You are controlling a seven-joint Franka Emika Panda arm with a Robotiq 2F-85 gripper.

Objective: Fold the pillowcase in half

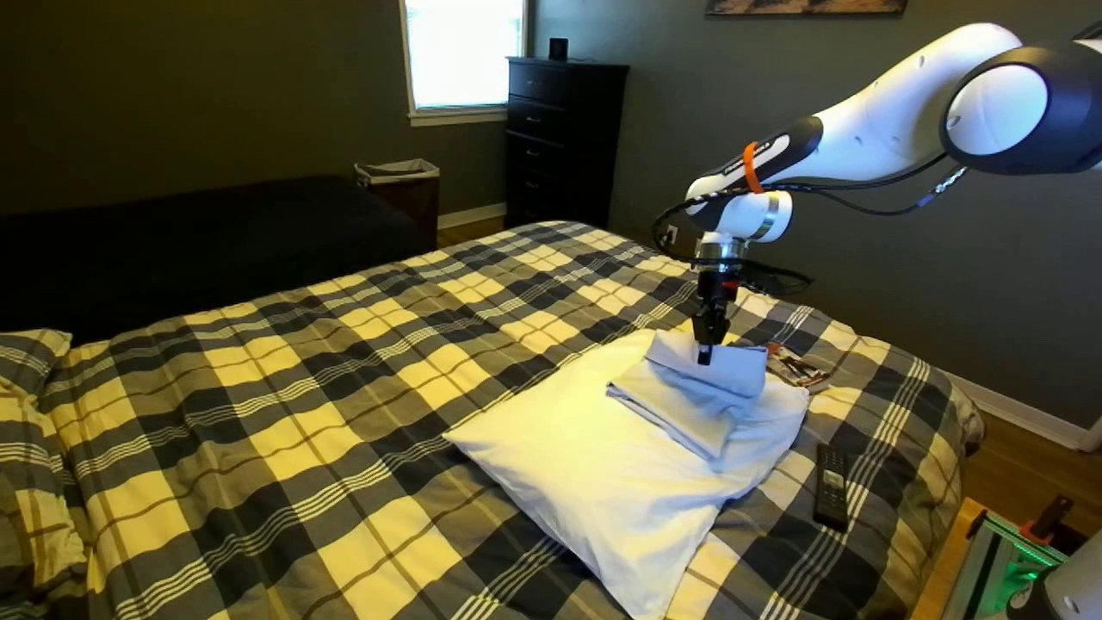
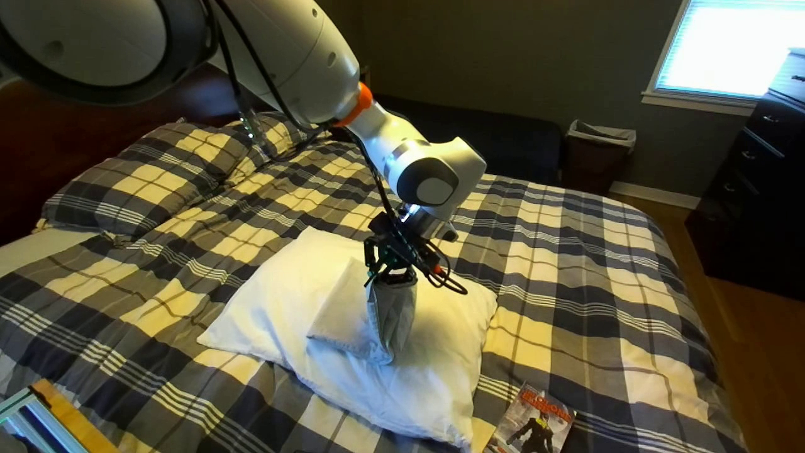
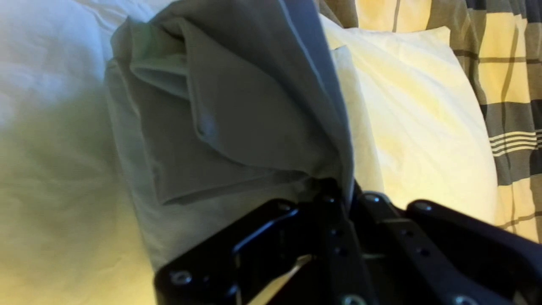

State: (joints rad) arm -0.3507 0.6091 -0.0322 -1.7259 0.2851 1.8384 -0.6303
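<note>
The light grey pillowcase (image 1: pixel 676 405) lies in thin layers on the large puffy white pillow (image 1: pixel 551 448). In both exterior views one side of it is lifted, while the lower layers rest flat on the pillow; it also shows this way in an exterior view (image 2: pixel 343 321). My gripper (image 1: pixel 705 353) points down above the pillowcase, and it shows in an exterior view too (image 2: pixel 391 280). In the wrist view the gripper (image 3: pixel 345 197) is shut on the raised edge of the pillowcase (image 3: pixel 254 106). The fabric runs up between the fingers, and the fingertips are partly hidden by it.
A black remote (image 1: pixel 831 486) and a booklet or case with a printed cover (image 2: pixel 538 421) lie on the plaid bedspread (image 1: pixel 344 413) beside the pillow. Plaid pillows (image 2: pixel 151 176) are at the headboard. A hamper (image 2: pixel 597 151) and dark dresser (image 1: pixel 564 138) stand beyond the bed.
</note>
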